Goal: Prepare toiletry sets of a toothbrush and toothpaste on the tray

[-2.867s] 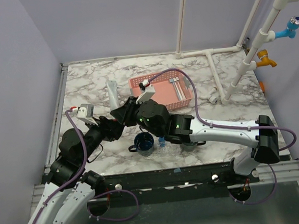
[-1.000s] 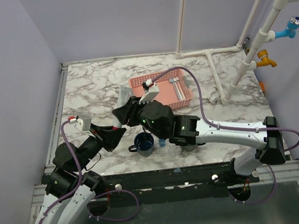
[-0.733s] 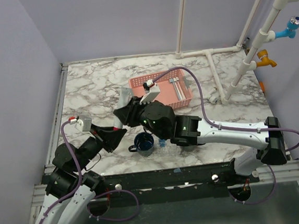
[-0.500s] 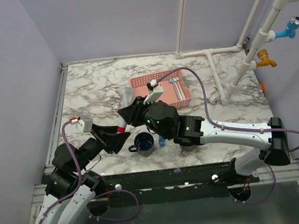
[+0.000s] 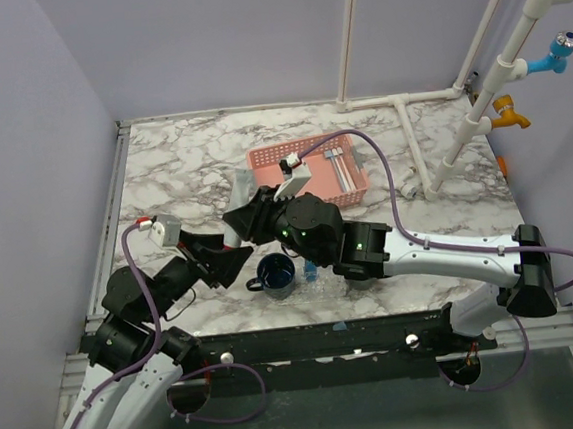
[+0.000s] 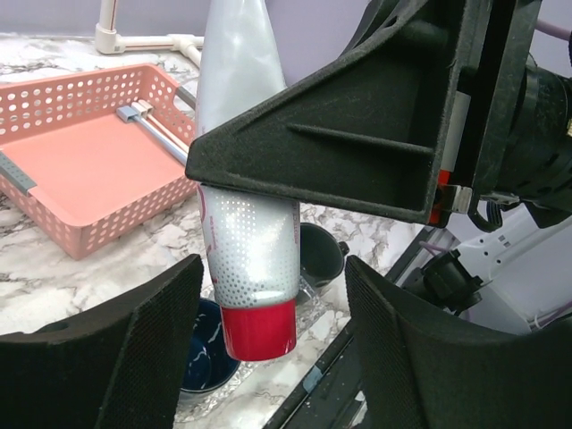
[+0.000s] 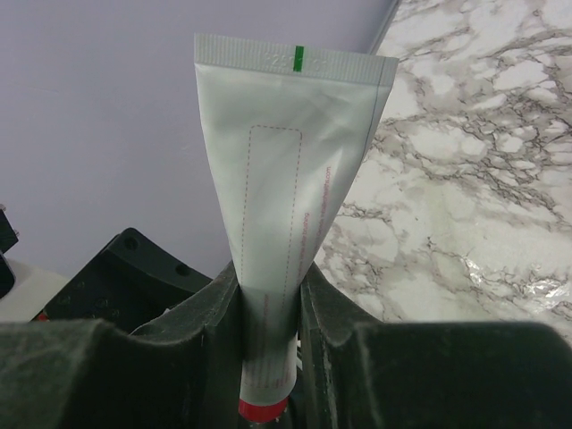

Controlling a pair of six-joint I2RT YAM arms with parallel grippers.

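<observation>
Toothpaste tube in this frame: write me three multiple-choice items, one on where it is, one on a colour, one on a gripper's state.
1. Where is the tube? A in the pink basket; B lying on the marble; C in the air, cap down.
2. Its cap is: A red; B blue; C white.
3. The left gripper is: A shut on the tube; B open, straddling the tube; C shut on a mug.
Key: C, the right gripper clamps it aloft; A, red shows in both wrist views; B, gaps show on both sides of the tube.

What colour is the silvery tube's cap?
The round plastic cap is red; the left wrist view shows it best.
</observation>
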